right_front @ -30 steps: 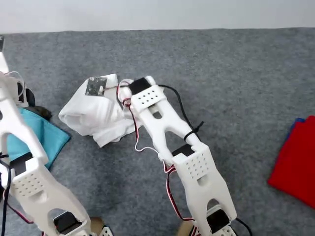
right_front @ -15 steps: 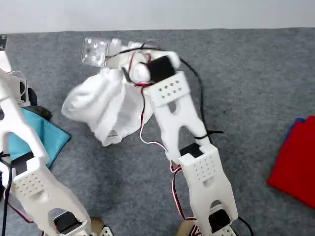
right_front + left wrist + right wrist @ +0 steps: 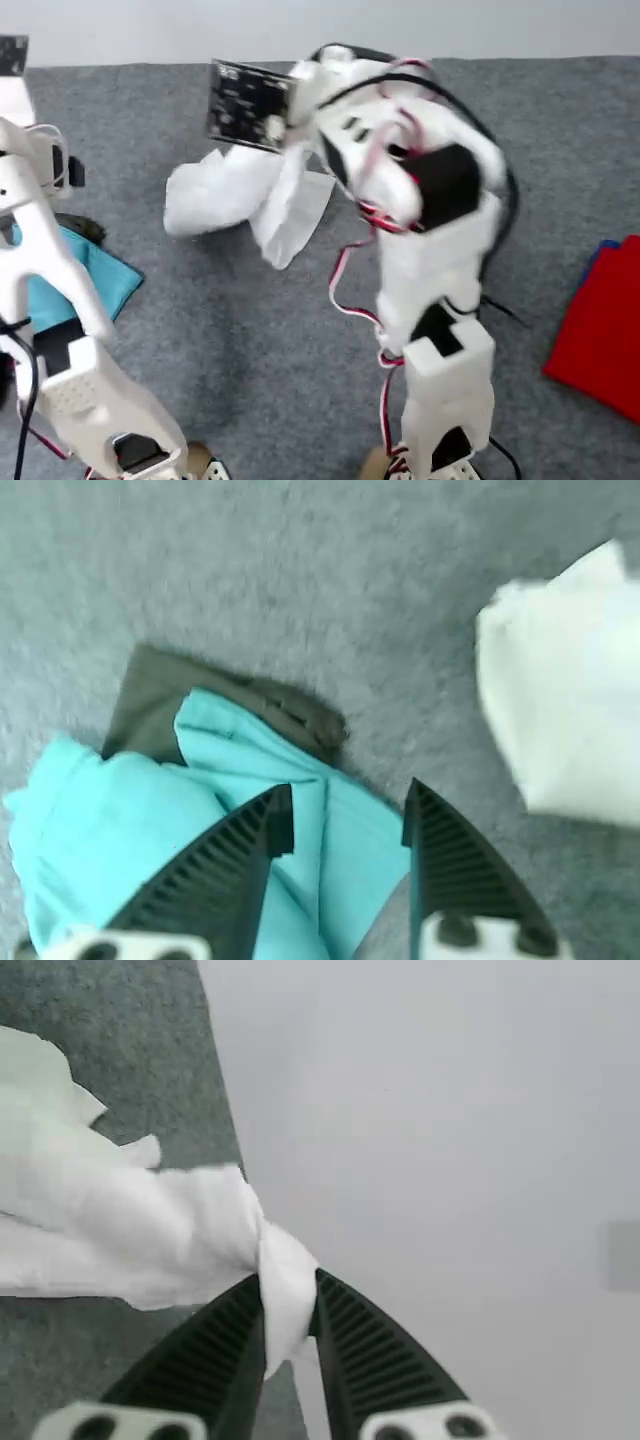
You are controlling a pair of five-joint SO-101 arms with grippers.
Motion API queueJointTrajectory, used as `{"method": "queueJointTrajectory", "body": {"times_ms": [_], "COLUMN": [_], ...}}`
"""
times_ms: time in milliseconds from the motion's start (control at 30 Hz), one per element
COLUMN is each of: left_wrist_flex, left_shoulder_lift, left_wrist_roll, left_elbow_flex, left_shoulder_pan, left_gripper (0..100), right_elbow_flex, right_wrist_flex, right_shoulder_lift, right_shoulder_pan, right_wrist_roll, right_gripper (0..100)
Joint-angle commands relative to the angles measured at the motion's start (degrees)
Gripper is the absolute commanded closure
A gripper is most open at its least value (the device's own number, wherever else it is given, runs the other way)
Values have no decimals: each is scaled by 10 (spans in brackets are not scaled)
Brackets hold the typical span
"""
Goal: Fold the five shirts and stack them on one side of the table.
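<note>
The right gripper (image 3: 288,1295) has lifted the white shirt (image 3: 230,190) up from the gray surface (image 3: 200,330), fingers pinched tight on its edge. It hangs loose, so it can be laid flat next. The left gripper (image 3: 340,810), open and empty, hangs over the teal shirt (image 3: 120,820).

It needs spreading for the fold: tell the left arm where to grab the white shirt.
Probably the loose end of the white shirt, away from the bunched corner clamped in the right gripper. Come from the left arm's side: that end is free, nearest the open left gripper.
</note>
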State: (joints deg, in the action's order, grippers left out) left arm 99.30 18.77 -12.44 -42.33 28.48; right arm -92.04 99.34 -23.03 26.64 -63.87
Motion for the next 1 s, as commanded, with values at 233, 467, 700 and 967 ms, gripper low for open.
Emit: {"method": "queueJointTrajectory", "body": {"times_ms": [233, 467, 700, 967], "left_wrist_flex": [12, 11, 11, 12], "left_shoulder_lift": [-100, -97, -39, -21], "left_wrist_roll": [6, 5, -18, -63], "left_elbow_flex": [-2, 11, 68, 116], "left_shoulder_pan": [-68, -152, -287, -396], "left_gripper": [822, 820, 819, 789], "right_elbow_flex": [-20, 10, 162, 304], "right_wrist_flex": [35, 36, 36, 33], "right_shoulder_lift": [170, 204, 266, 339], "right_shoulder_pan": [-116, -227, -243, -229], "right_wrist_roll": [-149, -186, -186, -185], "right_gripper": [987, 987, 987, 987]}}
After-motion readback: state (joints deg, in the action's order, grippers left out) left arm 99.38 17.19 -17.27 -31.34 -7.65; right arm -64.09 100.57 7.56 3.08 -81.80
